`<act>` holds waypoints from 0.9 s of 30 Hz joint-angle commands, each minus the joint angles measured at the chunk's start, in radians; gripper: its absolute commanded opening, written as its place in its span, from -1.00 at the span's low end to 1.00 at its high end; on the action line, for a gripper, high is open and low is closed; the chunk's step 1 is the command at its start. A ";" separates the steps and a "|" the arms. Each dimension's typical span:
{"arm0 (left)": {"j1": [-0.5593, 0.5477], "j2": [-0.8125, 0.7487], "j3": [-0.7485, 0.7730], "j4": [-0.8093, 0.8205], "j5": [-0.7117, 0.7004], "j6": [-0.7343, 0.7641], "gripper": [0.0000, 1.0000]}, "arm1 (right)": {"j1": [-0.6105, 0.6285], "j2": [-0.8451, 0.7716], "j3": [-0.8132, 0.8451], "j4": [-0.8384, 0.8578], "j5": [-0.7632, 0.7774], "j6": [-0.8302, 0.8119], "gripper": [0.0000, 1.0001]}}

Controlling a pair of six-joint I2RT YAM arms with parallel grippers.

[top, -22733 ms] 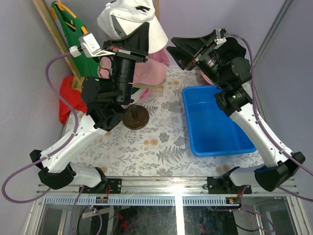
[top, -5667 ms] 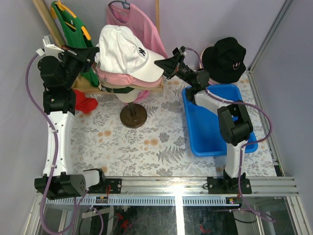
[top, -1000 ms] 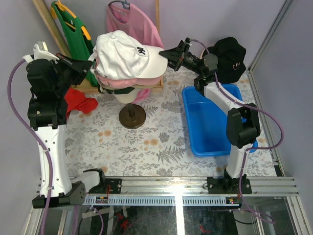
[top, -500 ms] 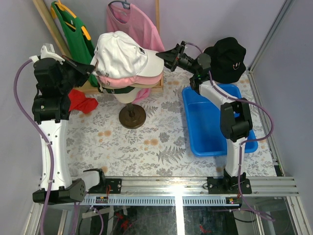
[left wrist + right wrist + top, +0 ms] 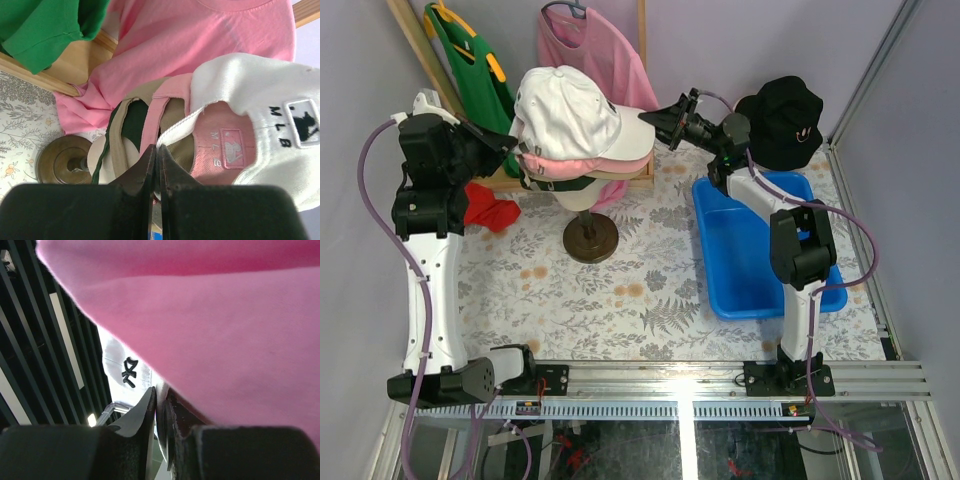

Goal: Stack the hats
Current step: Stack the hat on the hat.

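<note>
Five hats are in view: four baseball caps in one stack and one bucket hat apart from them. The stack sits on a cream mannequin head point(image 5: 582, 198) near the table's point(image 5: 620, 300) far edge, left of middle. From the top down it is the white cap point(image 5: 570, 105), pink cap point(image 5: 610, 163), tan cap point(image 5: 620, 174) and dark green cap point(image 5: 545, 183). The black bucket hat point(image 5: 780, 110) is raised at the far right corner, behind the right arm. Two T-shirts hang along the far edge, a green T-shirt point(image 5: 470, 50) on the left and a pink T-shirt point(image 5: 610, 50) behind the stack.

The left gripper point(image 5: 517, 150) reaches in from the left edge with its fingers pressed fully together. Its tips meet at the white cap's rear rim. The left wrist view does not show whether any cloth is caught between them. The right gripper point(image 5: 658, 118) comes from the right with its jaws drawn down to a thin slit, pinching the tip of the white cap's brim. In its wrist view the pink T-shirt fills most of the frame.

A red cloth point(image 5: 485, 210) lies at the left edge below the left gripper. The head's round brown base point(image 5: 592, 240) stands on the patterned table. A blue bin point(image 5: 705, 240) lies along the right edge, and the right arm rises across it.
</note>
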 commanded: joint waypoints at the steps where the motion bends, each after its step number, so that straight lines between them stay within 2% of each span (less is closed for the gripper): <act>1: 0.005 0.014 -0.027 -0.038 -0.018 0.035 -1.00 | -0.012 -0.017 -0.083 0.075 -0.040 -0.034 -0.76; 27: 0.005 0.025 -0.156 -0.024 -0.024 0.067 -1.00 | 0.003 -0.044 -0.166 -0.010 -0.040 -0.158 -0.85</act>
